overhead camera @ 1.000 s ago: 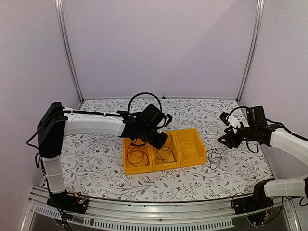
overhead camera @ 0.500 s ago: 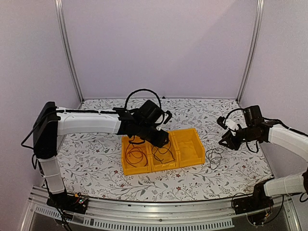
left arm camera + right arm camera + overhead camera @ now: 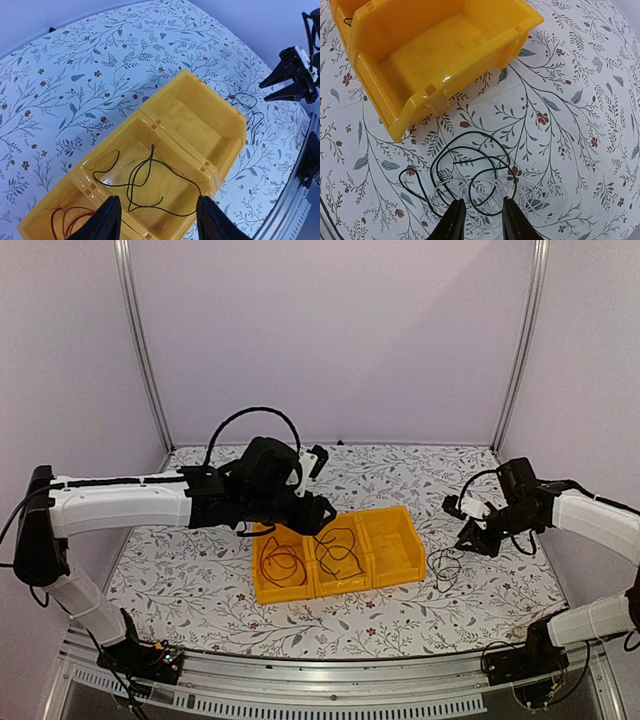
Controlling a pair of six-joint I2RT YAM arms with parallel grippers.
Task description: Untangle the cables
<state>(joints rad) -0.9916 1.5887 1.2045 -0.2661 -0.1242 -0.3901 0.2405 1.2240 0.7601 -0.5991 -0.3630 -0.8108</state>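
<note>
The cables lie in two places. A thin green cable (image 3: 151,150) loops loosely in the middle compartment of the yellow bin (image 3: 239,116), and a red cable (image 3: 75,214) shows in the left compartment. My left gripper (image 3: 159,220) hangs open above the middle compartment, holding nothing. From above, that gripper (image 3: 312,510) sits at the bin's back left edge. A black cable (image 3: 473,131) and a white cable (image 3: 540,186) lie tangled on the table right of the bin. My right gripper (image 3: 483,220) hovers over this tangle (image 3: 445,565), its jaws partly apart with nothing between them.
The bin's right compartment (image 3: 445,50) holds nothing. The bin (image 3: 400,540) stands mid-table on a floral cloth. Metal frame posts (image 3: 145,360) rise at the back corners, with purple walls behind. The right arm (image 3: 590,515) reaches in from the right edge.
My left gripper opened, leaving the green cable in the middle compartment, and drew back to the left. My right gripper narrowed its jaws and shifted slightly down toward the tangle on the table.
</note>
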